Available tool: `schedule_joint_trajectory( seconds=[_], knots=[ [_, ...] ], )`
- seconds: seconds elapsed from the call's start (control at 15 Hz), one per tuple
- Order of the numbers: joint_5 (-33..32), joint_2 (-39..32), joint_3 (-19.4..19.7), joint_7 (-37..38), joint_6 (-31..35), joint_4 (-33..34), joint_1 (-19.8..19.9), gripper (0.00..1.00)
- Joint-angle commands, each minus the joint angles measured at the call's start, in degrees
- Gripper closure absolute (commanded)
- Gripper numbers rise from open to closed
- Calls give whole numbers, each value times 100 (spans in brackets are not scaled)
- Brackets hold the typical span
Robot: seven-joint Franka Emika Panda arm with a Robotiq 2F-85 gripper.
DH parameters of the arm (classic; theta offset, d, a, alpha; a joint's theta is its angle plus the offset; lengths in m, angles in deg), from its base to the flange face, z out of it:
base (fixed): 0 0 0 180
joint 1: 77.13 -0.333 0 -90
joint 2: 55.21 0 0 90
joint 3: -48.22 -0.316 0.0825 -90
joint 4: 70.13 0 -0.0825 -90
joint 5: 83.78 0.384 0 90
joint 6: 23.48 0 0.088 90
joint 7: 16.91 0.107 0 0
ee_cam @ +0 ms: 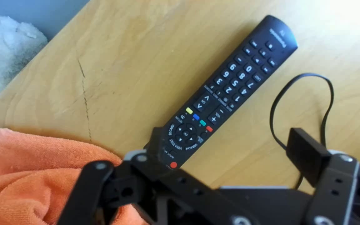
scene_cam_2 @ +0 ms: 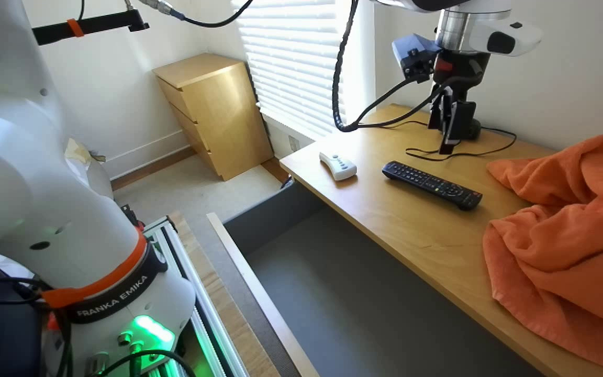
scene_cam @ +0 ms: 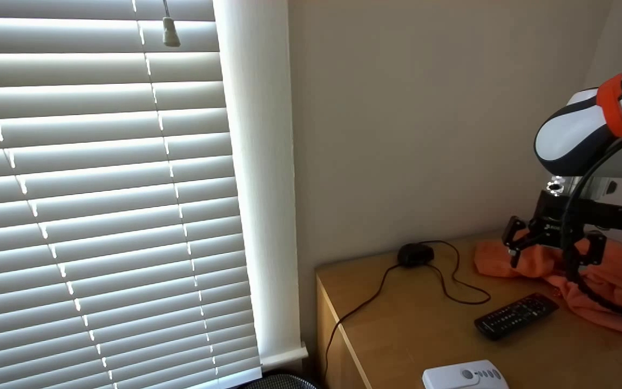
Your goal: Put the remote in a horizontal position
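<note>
In the wrist view, the remote (ee_cam: pixel 220 90) lies along seven-to-one o'clock on the worktop (ee_cam: pixel 136 62), the fingers (ee_cam: pixel 306 156) parted and empty, presumably to straddle it for turning.

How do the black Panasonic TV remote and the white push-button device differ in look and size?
Colour: the Panasonic TV remote is black; the push-button device is white with grey buttons.
Size: the remote is clearly longer than the device.
Buttons: the remote carries many rows, including digits; the device shows only a few.
Both lie button side up on the wooden dresser top.
</note>
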Motion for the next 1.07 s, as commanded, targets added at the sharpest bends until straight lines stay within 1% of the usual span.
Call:
schedule_joint_trajectory(
  seconds=[0.0,0.73,1.0],
  knots=[
    [-256,250,-126,-936,-158,-311,76,0],
    [-1502,319,-321,-3291,-151,-629,69,0],
    [-1489,436,-409,-3720,-235,-692,94,0]
  ],
)
